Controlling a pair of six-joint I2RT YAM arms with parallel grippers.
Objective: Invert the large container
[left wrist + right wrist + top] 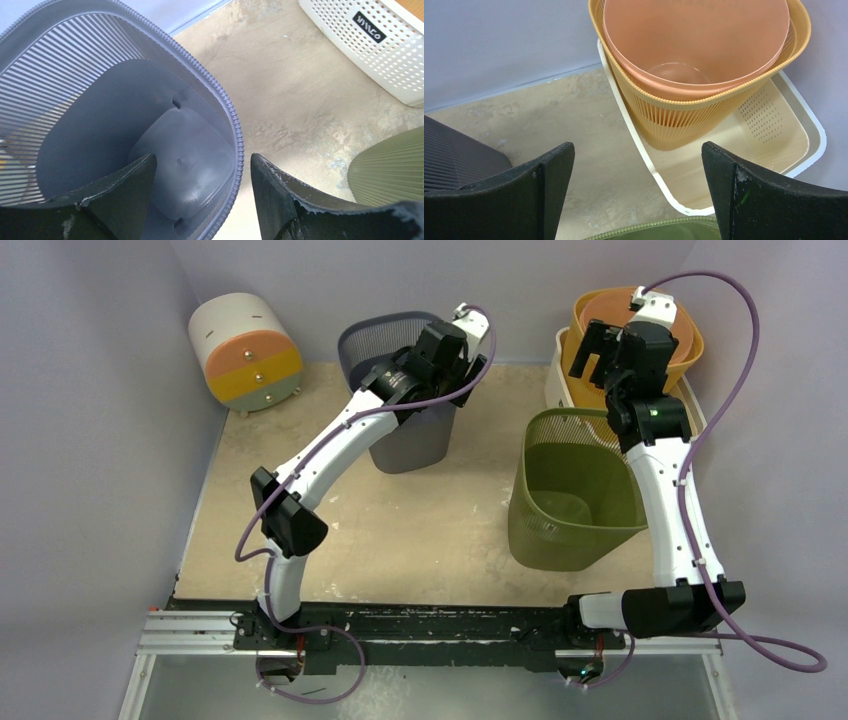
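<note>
The top view shows the whole table (400, 530). The grey bin (415, 445) stands at the back, left of the middle, with its open mouth up. The left gripper (392, 382) is at the bin's rim. The green bin (570, 500) stands on the right, also mouth up. Only this view shows the round white drawer box (245, 350) in the back left corner.

The left wrist view looks down into the grey bin (100, 100), so you can see its smooth floor. The left gripper (202, 165) has one finger inside the bin and one outside, with the rim between them. The fingers are apart and there is a thin gap beside the outer one, so it is not squeezing the rim. This view also shows a label on the white holey tray (360, 55) and a bit of the green bin (390, 170).

The right wrist view shows the right gripper (639, 150) spread very wide, holding nothing. Below it a yellow basket (674, 125) sits tilted in the white tray (784, 125), and an orange bucket (694, 40) sits inside the basket. The grey bin (454, 150) is a dark corner at the left.

From the top, the left arm hides much of the grey bin's mouth, and the right arm covers part of the green bin and the tray. The label's letters are too small to read
</note>
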